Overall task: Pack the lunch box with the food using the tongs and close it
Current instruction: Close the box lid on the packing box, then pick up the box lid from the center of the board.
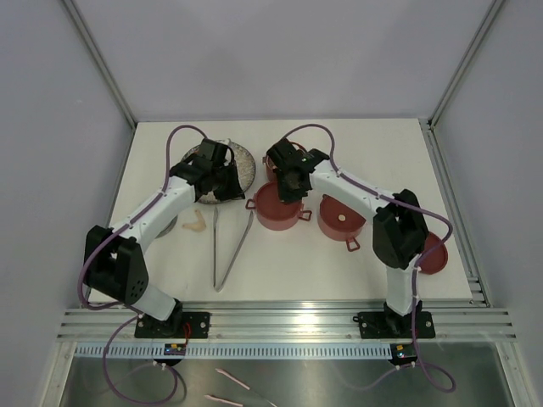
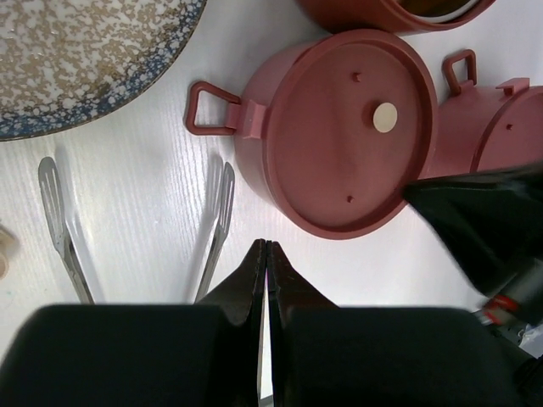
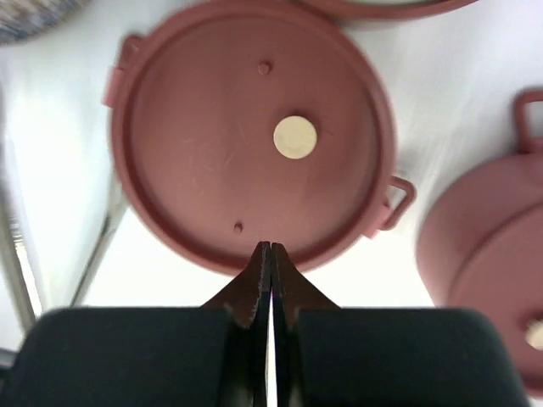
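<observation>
- Top external view: the lunch box [image 1: 279,206] stands as separate round, dark-red tiers. One lidded tier is mid-table, and a second tier [image 1: 341,216] stands just beside it at 3 o'clock.
- A third tier at 12 o'clock is mostly hidden under the right arm.
- A flat red disc [image 1: 434,254] lies at 4 o'clock, half behind the right arm.
- Left wrist view: the lid is matte and flat with a raised rim. It has a cream button [image 2: 384,117] at its centre and two small studs.
- A small loop handle [image 2: 208,108] juts from the tier's side.
- The tongs [image 1: 229,246] are thin, shiny metal and V-shaped. They lie flat at 8 o'clock of the lidded tier, with the joint toward 6 o'clock.
- A grey speckled plate [image 2: 85,59] with a bluish rim sits at 10 o'clock.
- The table [image 2: 153,186] is white with a faint grain.
- The left gripper [image 2: 267,246] has its black fingers pressed tip to tip and holds nothing. It is well above the table.
- The right gripper [image 3: 270,248] is likewise closed and empty, at the lid's 6 o'clock rim.
</observation>
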Tool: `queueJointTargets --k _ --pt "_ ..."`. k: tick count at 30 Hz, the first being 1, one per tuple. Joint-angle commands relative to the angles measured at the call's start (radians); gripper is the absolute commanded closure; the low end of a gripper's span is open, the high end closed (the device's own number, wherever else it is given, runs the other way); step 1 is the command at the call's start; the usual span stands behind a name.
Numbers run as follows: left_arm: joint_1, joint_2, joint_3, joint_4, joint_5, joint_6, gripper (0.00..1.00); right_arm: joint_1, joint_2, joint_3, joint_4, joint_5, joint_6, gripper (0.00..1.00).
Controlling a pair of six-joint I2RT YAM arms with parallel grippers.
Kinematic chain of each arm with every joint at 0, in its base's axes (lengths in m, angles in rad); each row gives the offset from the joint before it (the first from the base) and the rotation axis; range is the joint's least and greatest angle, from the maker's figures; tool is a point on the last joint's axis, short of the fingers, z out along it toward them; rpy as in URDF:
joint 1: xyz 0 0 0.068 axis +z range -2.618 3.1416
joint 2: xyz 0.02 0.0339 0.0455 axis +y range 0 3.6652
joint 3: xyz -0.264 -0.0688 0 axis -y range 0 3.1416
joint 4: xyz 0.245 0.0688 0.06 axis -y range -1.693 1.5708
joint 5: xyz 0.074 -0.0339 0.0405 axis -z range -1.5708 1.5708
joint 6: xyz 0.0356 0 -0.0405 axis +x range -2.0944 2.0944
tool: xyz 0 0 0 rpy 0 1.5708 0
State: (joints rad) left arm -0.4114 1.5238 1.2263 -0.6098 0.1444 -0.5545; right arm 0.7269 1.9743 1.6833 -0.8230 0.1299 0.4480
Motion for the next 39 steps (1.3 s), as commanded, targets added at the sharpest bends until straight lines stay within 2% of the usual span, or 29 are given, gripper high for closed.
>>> queueJointTargets --k 1,4,6,10,11,12,13,16,17,20,22,30,33,39 --pt "-0.003 -0.070 0.030 -0.019 -0.051 0.022 1.00 -0.032 -0.190 0.101 -0.050 0.048 -0.020 1.00" --pt "-0.004 -0.103 0.033 -0.036 -0.071 0.034 1.00 -0.093 -0.270 0.090 -0.100 0.131 -0.006 0.95" --pt "-0.003 -0.132 0.029 -0.050 -0.078 0.044 1.00 -0.177 -0.322 0.004 -0.122 0.163 0.030 0.91" --pt "-0.003 -0.168 0.021 -0.067 -0.092 0.061 1.00 -0.360 -0.532 -0.236 -0.157 0.151 0.125 0.77" --pt "-0.004 -0.171 0.022 -0.070 -0.094 0.064 1.00 -0.397 -0.570 -0.338 -0.165 0.151 0.144 0.63" --pt "-0.004 -0.171 0.025 -0.071 -0.095 0.070 1.00 -0.434 -0.604 -0.390 -0.168 0.136 0.173 0.56" --pt "-0.003 -0.166 0.036 -0.070 -0.085 0.074 1.00 -0.510 -0.662 -0.431 -0.182 0.137 0.191 0.52" --pt "-0.003 -0.149 0.052 -0.074 -0.071 0.084 1.00 -0.622 -0.780 -0.586 -0.163 0.169 0.245 0.46" --pt "-0.004 -0.148 0.052 -0.068 -0.066 0.084 1.00 -0.726 -0.799 -0.641 -0.150 0.159 0.239 0.43" --pt "-0.004 -0.133 0.042 -0.059 -0.046 0.091 1.00 -0.926 -0.806 -0.709 -0.081 0.062 0.206 0.36" --pt "-0.003 -0.123 0.045 -0.064 -0.043 0.103 1.00 -0.966 -0.749 -0.714 -0.056 0.039 0.198 0.31" --pt "-0.003 -0.094 0.059 -0.071 -0.048 0.119 1.00 -1.037 -0.501 -0.728 0.090 -0.003 0.178 0.34" --pt "-0.004 -0.068 0.076 -0.084 -0.042 0.123 1.00 -1.038 -0.418 -0.726 0.149 -0.053 0.150 0.40" --pt "-0.003 -0.040 0.099 -0.090 -0.035 0.120 1.00 -1.037 -0.315 -0.711 0.191 -0.114 0.127 0.58"
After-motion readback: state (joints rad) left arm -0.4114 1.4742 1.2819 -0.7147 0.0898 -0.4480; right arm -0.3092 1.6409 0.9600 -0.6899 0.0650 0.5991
